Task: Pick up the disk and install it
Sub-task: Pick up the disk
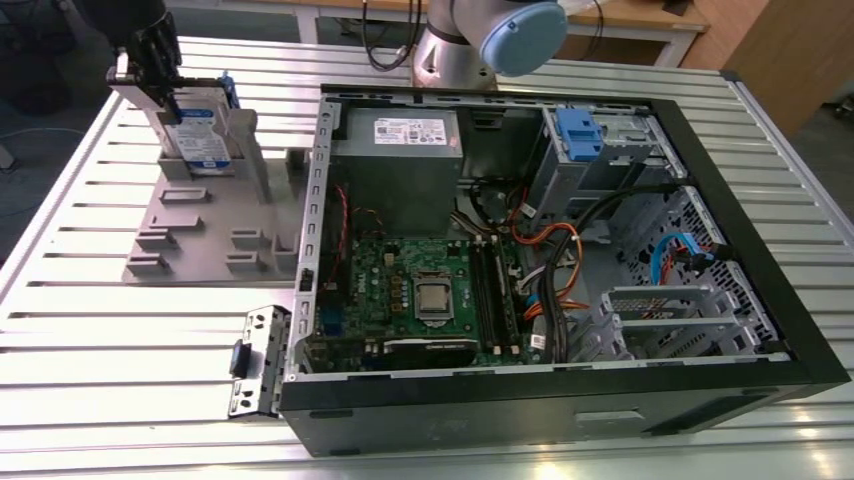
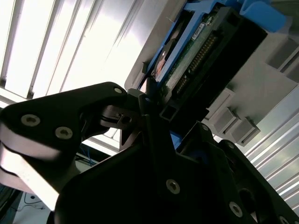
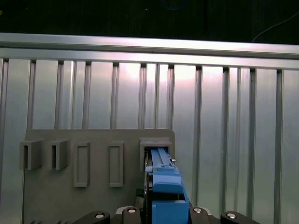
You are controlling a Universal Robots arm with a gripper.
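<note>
The disk (image 1: 203, 135), a silver drive with a white-and-blue label in a blue carrier, stands on edge in a slot of the grey holder (image 1: 200, 235) at the exterior view's far left. My gripper (image 1: 163, 95) comes down on its top edge and is shut on the disk. In the first wrist view the blue carrier (image 3: 164, 184) sits between the two black fingers (image 3: 128, 212), its lower end in the holder's slot (image 3: 156, 145). The second wrist view shows the disk's connector side (image 2: 196, 53) just past my gripper (image 2: 152, 114).
An open computer case (image 1: 747, 300) lies on the slatted metal table (image 1: 80, 320), to the exterior view's right of the holder. It holds a grey power-supply box (image 1: 398, 150), a green motherboard (image 1: 414, 290), cables and a drive cage with a blue latch (image 1: 577, 130). A loose bracket (image 1: 256, 360) lies by the case.
</note>
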